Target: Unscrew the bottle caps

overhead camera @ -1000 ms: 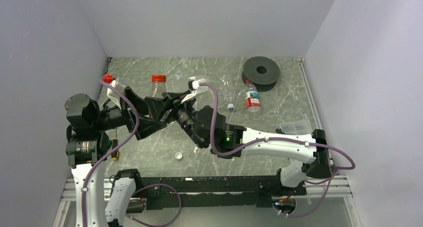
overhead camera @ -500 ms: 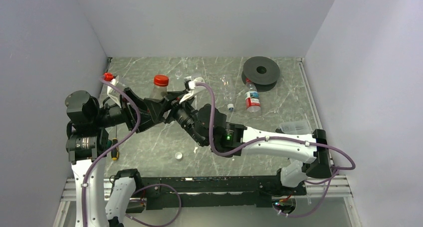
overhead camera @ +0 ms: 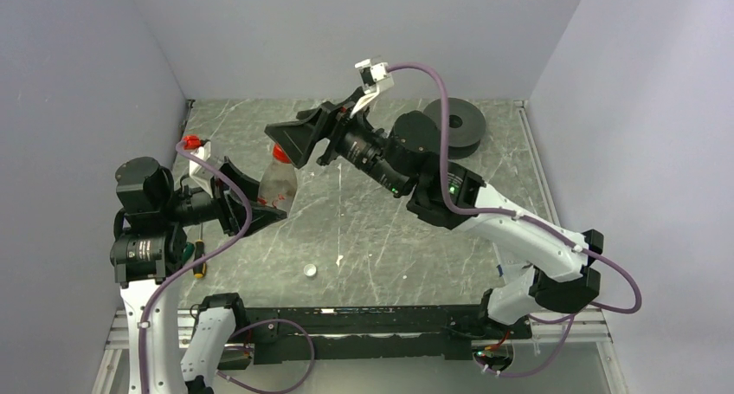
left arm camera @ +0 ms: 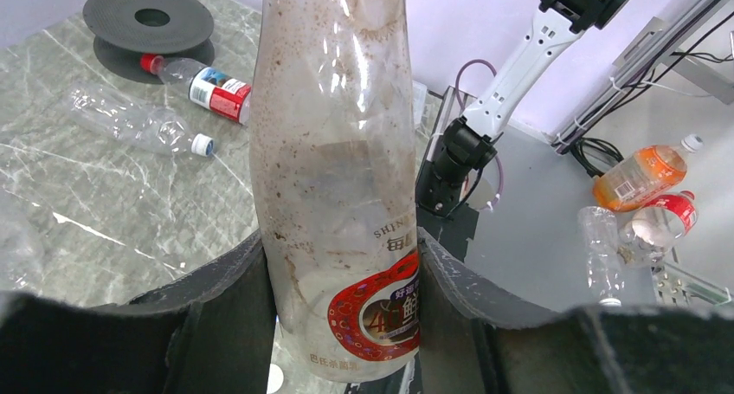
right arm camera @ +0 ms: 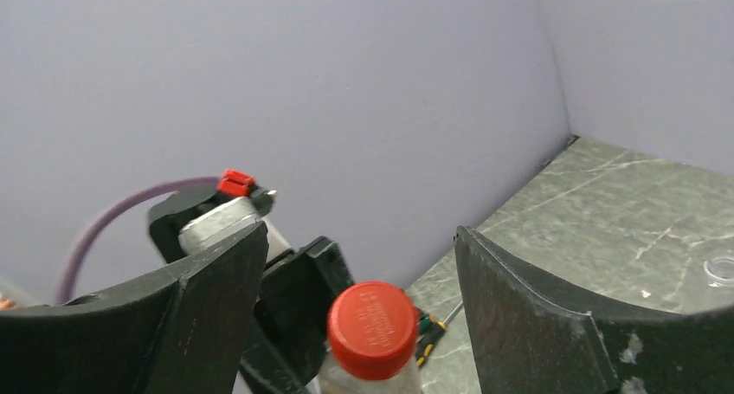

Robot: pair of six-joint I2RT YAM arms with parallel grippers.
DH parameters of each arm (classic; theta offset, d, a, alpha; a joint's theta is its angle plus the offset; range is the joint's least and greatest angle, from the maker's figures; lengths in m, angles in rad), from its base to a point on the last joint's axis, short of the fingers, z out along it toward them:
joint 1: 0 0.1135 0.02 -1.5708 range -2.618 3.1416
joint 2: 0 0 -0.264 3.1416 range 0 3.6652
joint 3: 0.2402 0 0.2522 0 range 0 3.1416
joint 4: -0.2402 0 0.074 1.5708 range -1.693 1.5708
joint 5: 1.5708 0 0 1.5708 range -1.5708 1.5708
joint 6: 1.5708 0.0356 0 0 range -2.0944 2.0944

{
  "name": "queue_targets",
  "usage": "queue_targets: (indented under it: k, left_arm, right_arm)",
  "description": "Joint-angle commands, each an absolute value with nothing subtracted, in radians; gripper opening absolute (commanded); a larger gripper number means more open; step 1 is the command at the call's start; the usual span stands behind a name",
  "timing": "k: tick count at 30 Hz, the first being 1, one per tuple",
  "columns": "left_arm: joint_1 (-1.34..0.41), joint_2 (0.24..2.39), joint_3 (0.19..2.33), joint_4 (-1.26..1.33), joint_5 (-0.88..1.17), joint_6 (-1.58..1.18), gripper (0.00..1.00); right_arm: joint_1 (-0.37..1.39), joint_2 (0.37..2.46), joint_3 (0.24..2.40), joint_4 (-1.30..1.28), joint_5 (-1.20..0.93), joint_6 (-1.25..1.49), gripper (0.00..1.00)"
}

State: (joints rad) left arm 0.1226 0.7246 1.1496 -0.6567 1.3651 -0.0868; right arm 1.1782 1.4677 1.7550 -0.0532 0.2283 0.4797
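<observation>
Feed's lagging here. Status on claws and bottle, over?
Left claw shut on bottle. Right claw open over red cap, not gripping. Cap on. Nothing blocking.

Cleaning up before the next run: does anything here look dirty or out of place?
The bottle clamped in the left gripper is speckled with brown grime. A yellow-handled screwdriver lies at the left edge of the table, unrelated to uncapping.

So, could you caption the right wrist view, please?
Open right gripper poised over the round red plastic cap of the clear plastic bottle.

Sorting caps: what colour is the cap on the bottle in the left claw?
The cap is red, clearest in the right wrist view.
</observation>
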Motion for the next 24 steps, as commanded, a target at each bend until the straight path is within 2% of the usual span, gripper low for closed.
queue_targets:
  k: [1,9,14,16,20,21,22,24]
  left_arm:
    - [0.121,0.725,1.179,-0.641,1.388,-0.05,0.26]
    - [0.121,0.723,1.184,-0.651,1.386,-0.035,0.24]
    - [0.121,0.721,1.195,-0.687,1.385,0.038,0.22]
    - [0.12,0.722,1.195,-0.69,1.382,0.043,0.22]
    - [0.121,0.724,1.191,-0.685,1.376,0.045,0.23]
    - [0.122,0.724,1.188,-0.683,1.371,0.045,0.26]
    - [0.121,0.723,1.184,-0.679,1.368,0.04,0.4]
    - [0.121,0.72,1.171,-0.648,1.363,-0.01,0.75]
  right_arm:
    - [1.186,1.475,1.834,-0.205,0.149,0.471,0.8]
    - [1.186,1.538,1.915,-0.309,0.141,0.472,0.78]
    - [1.186,1.536,1.91,-0.303,0.14,0.478,0.71]
    - [1.186,1.534,1.908,-0.3,0.141,0.482,0.61]
    - [1.186,1.516,1.875,-0.263,0.138,0.488,0.32]
    - [1.186,1.508,1.863,-0.251,0.138,0.488,0.26]
    - [1.186,1.501,1.85,-0.239,0.14,0.486,0.22]
    - [1.189,1.495,1.823,-0.21,0.118,0.485,0.17]
